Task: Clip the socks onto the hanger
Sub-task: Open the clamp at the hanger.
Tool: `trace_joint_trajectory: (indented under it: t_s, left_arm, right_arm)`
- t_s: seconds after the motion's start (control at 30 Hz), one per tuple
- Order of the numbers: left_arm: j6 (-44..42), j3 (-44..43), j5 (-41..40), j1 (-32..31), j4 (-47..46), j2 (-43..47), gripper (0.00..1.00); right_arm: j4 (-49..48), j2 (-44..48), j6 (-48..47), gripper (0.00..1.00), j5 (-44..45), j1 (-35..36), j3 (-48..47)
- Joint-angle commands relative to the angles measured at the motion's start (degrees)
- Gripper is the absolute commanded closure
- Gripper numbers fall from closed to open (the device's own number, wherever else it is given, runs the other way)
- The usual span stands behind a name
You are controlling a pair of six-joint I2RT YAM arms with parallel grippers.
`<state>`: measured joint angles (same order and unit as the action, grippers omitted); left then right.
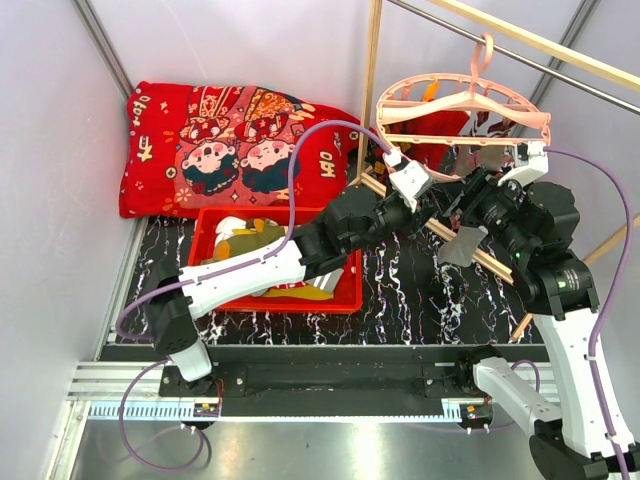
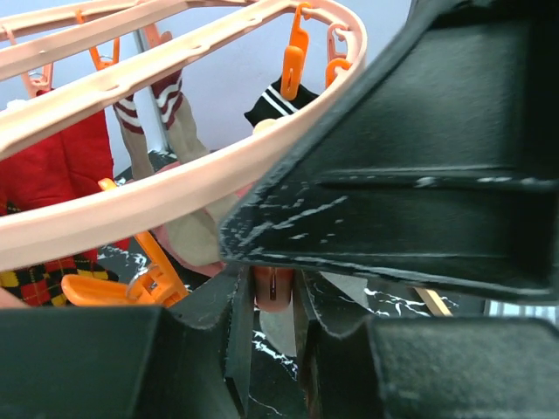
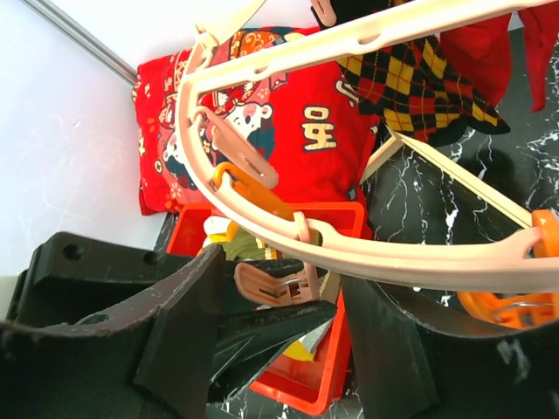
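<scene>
White-shelled left arm [image 1: 250, 270] runs from its base at the near left of the table [image 1: 420, 290], low and nearly straight, across the red basket [image 1: 350, 295] and up to the right. Its wrist ends under the near-left rim of the hanger [image 1: 440, 103].

Left gripper [image 2: 272, 305]: jaws close together, clamped on a pink clip [image 2: 273, 288] that hangs from the ring. The clip sits squarely between the two fingertips, touching both.

Right arm [image 1: 565, 290] stands up from the near right, elbow bent, forearm folded back toward the left. Its wrist is just beside the left arm's wrist, under the hanger's near rim.

Right gripper [image 3: 293, 301]: jaws well apart. The ring crosses over the gap, and a pink clip on the rim hangs in the gap along with a dark pointed finger. I cannot tell whether either pad touches the clip. A grey sock [image 1: 455, 245] hangs just below this gripper; held or not, cannot tell.

Hanger location: hung by its hook [image 1: 485, 50] from a rail at the far right, above the table, beside a wooden pole [image 1: 372, 80].

Socks on the ring:
- red sock [image 2: 52, 166]
- beige sock with maroon stripes [image 2: 166, 105]
- black sock with white stripes [image 2: 278, 100], on an orange clip [image 2: 293, 52]
- argyle sock [image 3: 410, 83]

More socks [image 1: 250, 240] lie in the basket. A red cartoon cushion [image 1: 230, 140] lies behind it.
</scene>
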<state>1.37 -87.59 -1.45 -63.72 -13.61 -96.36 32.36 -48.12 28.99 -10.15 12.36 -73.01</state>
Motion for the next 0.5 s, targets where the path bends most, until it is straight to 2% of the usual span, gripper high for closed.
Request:
trace_joint_trajectory:
  t_s: [0.0, 0.17, 0.3, 0.47]
  left_arm:
    - [-2.2, -3.0, -0.5, -0.6, -0.2, 0.6, 0.96]
    - [-2.1, -3.1, -0.2, -0.8, 0.0, 0.3, 0.97]
    - [-2.2, -3.4, -0.2, -1.0, 0.8, 0.2, 0.97]
    - [-1.8, -3.6, 0.0, -0.9, 1.2, 0.0, 0.97]
  right_arm:
    - [-6.6, 0.0, 1.1, 0.36, 0.3, 0.2, 0.8]
    - [-9.2, 0.1, 0.6, 0.38, 0.6, 0.1, 1.5]
    - [-10.0, 0.1, -0.2, 0.44, 0.1, 0.1, 1.6]
    - [-10.1, 0.5, -1.0, 0.63, 0.0, 0.1, 1.6]
